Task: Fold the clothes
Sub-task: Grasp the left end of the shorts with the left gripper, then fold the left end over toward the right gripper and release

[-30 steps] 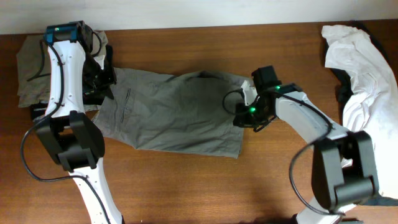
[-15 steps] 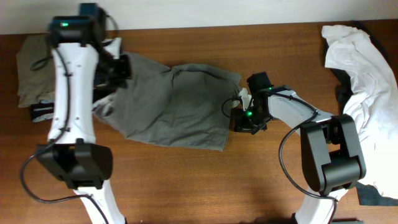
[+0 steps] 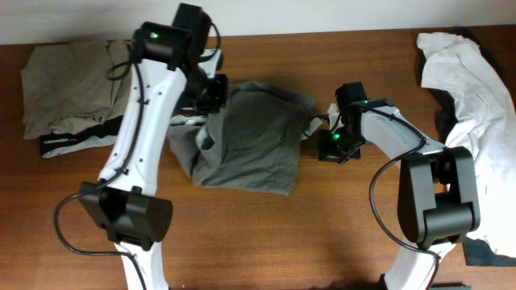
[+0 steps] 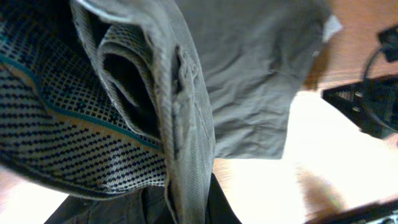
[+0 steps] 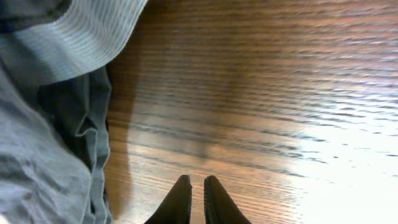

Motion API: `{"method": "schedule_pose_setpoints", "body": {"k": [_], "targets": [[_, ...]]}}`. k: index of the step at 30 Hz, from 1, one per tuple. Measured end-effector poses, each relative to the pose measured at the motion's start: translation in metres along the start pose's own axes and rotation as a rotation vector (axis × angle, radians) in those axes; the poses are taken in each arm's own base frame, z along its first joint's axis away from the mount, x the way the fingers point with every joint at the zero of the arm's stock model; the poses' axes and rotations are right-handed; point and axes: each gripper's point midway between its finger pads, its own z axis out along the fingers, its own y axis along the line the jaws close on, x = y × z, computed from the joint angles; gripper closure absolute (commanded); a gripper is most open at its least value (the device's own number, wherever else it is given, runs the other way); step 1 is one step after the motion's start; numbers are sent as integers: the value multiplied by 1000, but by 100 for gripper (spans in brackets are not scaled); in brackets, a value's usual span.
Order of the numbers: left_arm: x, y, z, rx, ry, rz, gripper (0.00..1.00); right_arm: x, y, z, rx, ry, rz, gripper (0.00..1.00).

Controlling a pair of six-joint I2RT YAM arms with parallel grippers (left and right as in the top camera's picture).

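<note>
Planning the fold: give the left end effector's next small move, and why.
Probably carry the left end effector rightward and lower its held edge onto the right side of the shorts: that edge is lifted only partway across, and the right end effector sits shut beside them.

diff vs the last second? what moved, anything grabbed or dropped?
The left claw, gripping the grey-olive shorts, swept their left end up and rightward, folding it over the right half. The right claw barely shifted beside the shorts' right edge; it is shut on nothing over bare table. The beige garment and white shirt are unchanged.
</note>
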Motion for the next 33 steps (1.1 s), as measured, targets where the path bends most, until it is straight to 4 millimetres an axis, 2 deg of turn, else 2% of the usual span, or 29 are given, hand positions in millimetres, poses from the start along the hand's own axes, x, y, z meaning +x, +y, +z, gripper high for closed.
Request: {"method": "schedule_pose_setpoints", "body": {"k": [7,14,24,28,33], "targets": [[3,-51,7,53,-21,113,99,-4,-9,0,50,-19,8,83],[9,-82,12,73,-27,185,99,-10,-21,-3,61,-38,35,83],[-12,-125,38,143,-99,218,99,-10,-26,-5,62,-38,44,83],[-9,-133,58,143,-63,229,99,-10,-26,-5,62,-37,44,83],[-3,-148,95,140,-11,258,99,-9,-26,-5,63,-33,45,83]]}}
